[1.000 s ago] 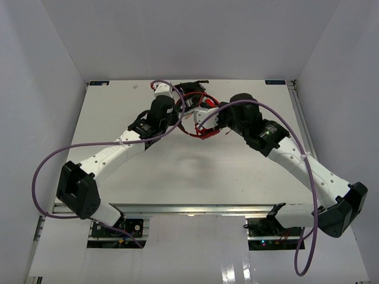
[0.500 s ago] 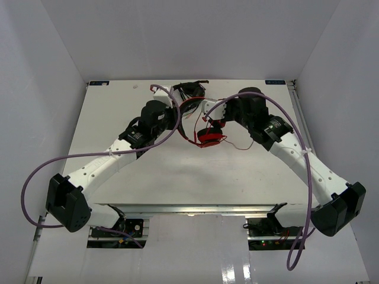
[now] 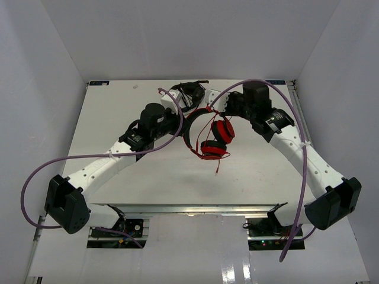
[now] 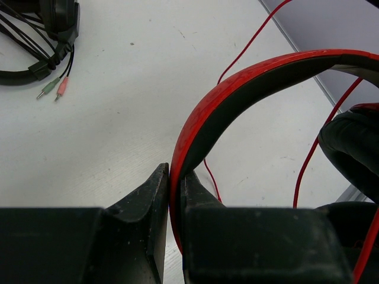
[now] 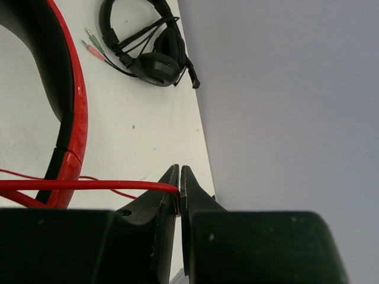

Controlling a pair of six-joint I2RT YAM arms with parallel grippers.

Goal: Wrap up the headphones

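The red headphones are held up above the table between my two arms, both red ear cups toward the right. My left gripper is shut on the headband, which stands pinched between its fingertips in the left wrist view. My right gripper is shut on the thin red cable, which enters its jaws from the left. Loops of cable hang beside a black ear pad. A loose cable end dangles below the cups.
Black headphones with a black cable and green and pink plugs lie at the table's far edge, just behind both grippers. The white back wall rises close behind them. White side walls enclose the table.
The red headphones have come up and swung right and toward me, the cups now showing plainly. My right gripper moved toward the far edge with the cable. The left wrist shifted slightly.
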